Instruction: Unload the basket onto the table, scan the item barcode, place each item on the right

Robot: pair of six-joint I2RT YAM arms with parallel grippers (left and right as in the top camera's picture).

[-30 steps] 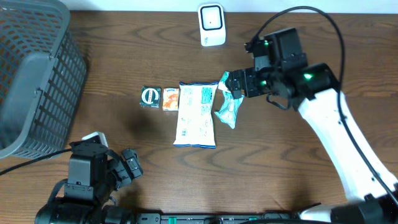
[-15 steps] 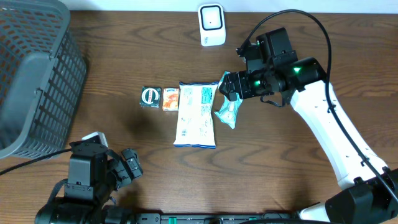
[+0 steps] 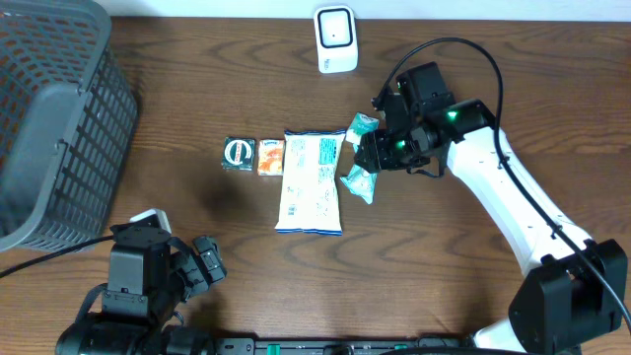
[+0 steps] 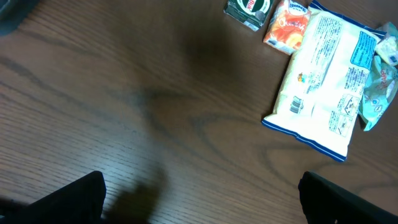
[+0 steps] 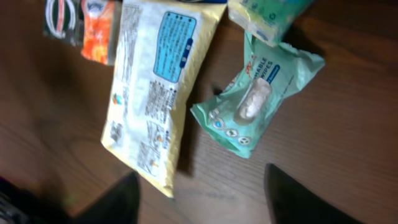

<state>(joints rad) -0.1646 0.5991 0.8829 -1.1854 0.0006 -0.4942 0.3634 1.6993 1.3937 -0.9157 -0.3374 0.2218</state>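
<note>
- Right gripper (image 3: 367, 150) shifting left since a second ago: then already over wipes pack (image 5: 255, 102), now still hanging over it, partly hiding it from overhead.
- Left gripper (image 4: 200, 180) staying put, fingers spread wide.
- Right fingers (image 5: 124, 196) standing apart, nothing between.
- Pack lying flat on bench (image 3: 197, 118), just right of white bag (image 3: 312, 182), flap side up.
- Long axis running diagonally, lower-left to upper-right in right wrist view.

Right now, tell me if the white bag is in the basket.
No, the bag lies flat on the table, apart from the basket.
</note>
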